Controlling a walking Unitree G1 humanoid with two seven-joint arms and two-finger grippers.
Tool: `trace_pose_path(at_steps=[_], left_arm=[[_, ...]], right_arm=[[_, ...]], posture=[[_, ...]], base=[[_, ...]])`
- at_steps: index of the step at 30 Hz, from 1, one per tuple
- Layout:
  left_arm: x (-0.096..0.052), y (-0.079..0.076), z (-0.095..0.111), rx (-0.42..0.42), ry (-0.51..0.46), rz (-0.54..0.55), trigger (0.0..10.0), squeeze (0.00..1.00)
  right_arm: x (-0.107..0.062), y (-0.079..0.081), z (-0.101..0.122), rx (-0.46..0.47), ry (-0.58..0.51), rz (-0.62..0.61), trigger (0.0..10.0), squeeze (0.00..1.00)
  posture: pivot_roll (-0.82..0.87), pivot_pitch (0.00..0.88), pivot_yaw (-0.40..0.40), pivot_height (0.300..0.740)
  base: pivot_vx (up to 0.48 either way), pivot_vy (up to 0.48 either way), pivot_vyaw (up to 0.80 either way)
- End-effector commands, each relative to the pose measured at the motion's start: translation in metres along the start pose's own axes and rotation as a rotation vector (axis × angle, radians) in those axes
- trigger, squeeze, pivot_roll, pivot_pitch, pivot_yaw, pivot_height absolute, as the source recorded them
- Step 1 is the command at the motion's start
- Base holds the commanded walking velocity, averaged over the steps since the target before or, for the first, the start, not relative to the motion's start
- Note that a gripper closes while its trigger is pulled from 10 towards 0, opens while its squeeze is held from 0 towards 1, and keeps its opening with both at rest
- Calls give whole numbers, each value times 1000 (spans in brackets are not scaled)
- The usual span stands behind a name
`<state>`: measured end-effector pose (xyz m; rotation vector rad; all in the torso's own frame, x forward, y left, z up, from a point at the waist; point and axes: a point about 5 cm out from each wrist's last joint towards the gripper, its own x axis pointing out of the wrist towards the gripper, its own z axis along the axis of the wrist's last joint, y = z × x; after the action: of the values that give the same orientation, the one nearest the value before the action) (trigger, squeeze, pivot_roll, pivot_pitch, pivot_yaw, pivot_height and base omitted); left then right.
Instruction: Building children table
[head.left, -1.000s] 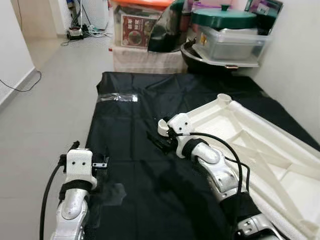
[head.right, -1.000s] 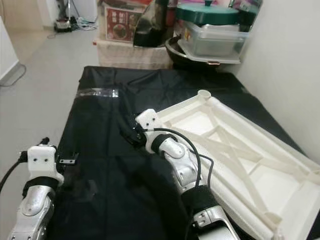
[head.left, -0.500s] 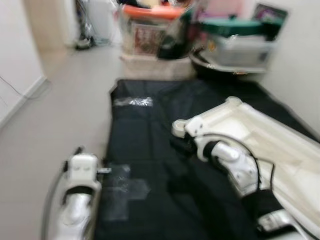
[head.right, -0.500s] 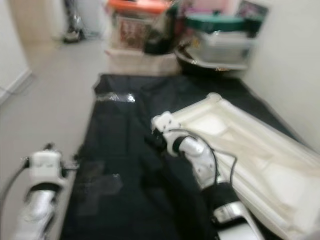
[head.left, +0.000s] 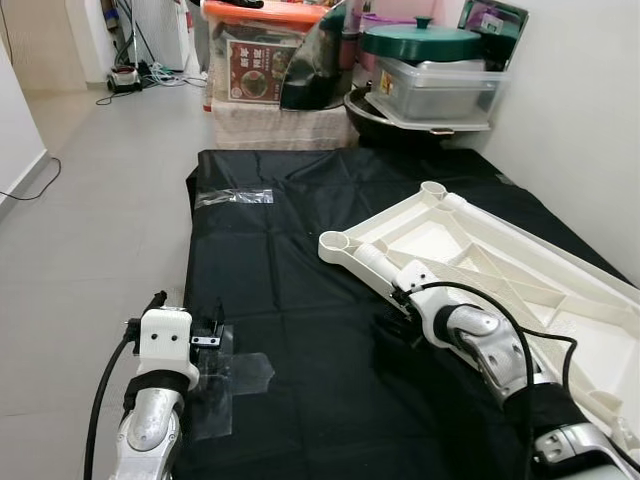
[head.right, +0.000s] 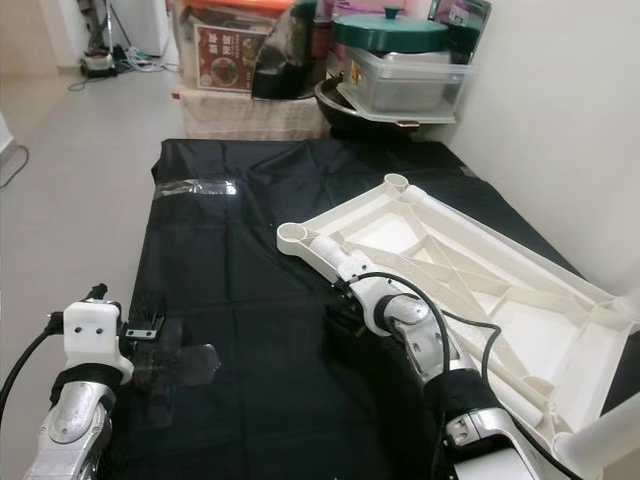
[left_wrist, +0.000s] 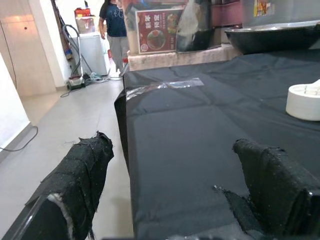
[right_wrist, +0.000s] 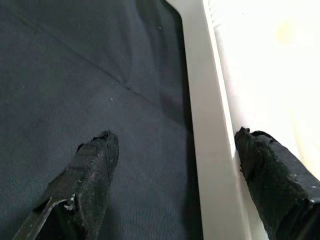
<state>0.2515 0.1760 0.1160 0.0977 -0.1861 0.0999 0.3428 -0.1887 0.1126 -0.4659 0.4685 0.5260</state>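
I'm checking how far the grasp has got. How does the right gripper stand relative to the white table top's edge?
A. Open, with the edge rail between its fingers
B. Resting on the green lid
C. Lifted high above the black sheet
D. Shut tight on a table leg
A: in the right wrist view the right gripper is open, its two black fingers straddling the white table top edge rail over the black sheet.
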Motion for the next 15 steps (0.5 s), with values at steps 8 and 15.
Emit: trace_pose_path(at_steps=[8,15], left_arm=[[-2,-1,-6,7,26,2,10000,0],[-2,-1,-7,7,29,5,10000,0]], right_arm=[[-1,-7,-23,99,111,2,9804,0],[1,8,-35,307,163,186,0,0]], posture=[[-6,0,-99,740],[-5,0,-98,740]], base=[[0,0,0],[0,0,0]])
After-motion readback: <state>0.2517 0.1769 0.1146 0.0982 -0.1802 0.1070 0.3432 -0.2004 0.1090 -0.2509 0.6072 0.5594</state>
